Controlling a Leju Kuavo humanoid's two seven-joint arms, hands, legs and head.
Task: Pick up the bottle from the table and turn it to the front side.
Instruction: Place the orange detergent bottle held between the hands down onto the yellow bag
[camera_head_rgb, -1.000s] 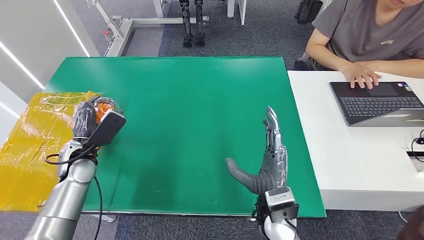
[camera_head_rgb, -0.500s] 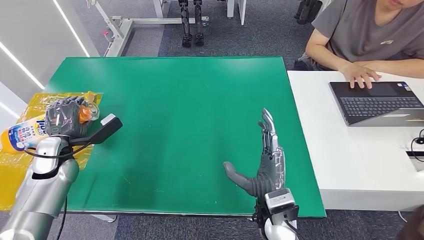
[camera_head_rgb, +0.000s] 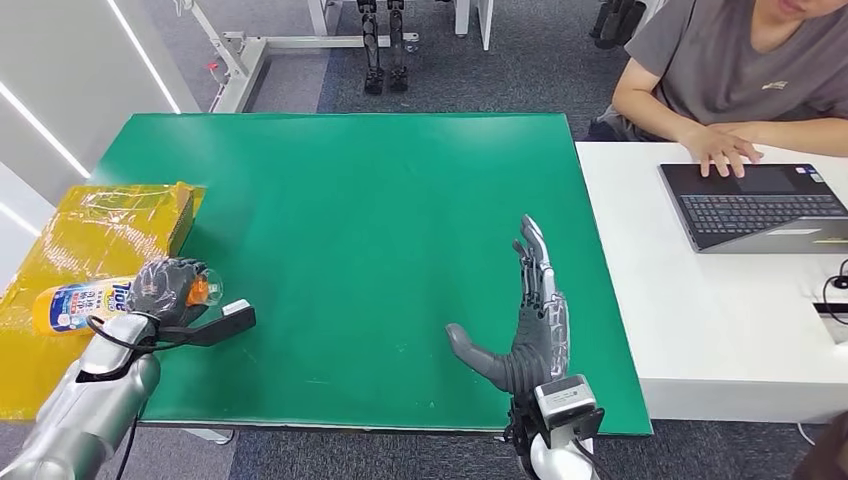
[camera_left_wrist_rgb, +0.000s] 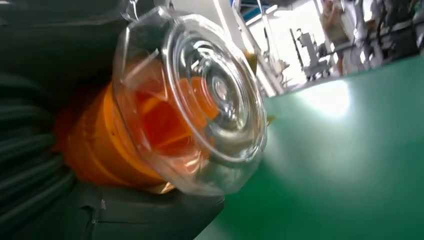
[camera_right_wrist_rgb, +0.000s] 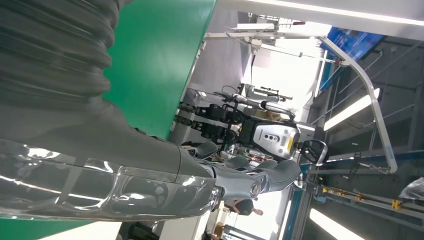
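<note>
Two hands work over a green table (camera_head_rgb: 380, 200). Left hand (camera_head_rgb: 165, 288): fingers wrapped around the neck end of the bottle (camera_head_rgb: 85, 303), grasping it. The bottle lies roughly horizontal at the table's left edge, its labelled body extending left over a yellow box (camera_head_rgb: 90, 225) and its clear cap (camera_head_rgb: 205, 290) pointing right over the green surface. In the left wrist view the cap (camera_left_wrist_rgb: 210, 100) faces the camera end-on, transparent with an orange insert behind it, and the hand's dark fingers (camera_left_wrist_rgb: 30, 165) close on the orange neck.

Right hand (camera_head_rgb: 530, 320): released, holding nothing. It stands on edge above the table's near right portion, fingers extended straight toward the far side and thumb (camera_head_rgb: 475, 355) spread out to the left. It is well apart from the bottle.

One white table (camera_head_rgb: 700, 320) adjoins the green table on the right. On it stands a laptop (camera_head_rgb: 760, 205), with a person (camera_head_rgb: 720, 80) seated behind it, one hand (camera_head_rgb: 725, 152) on the keyboard.
</note>
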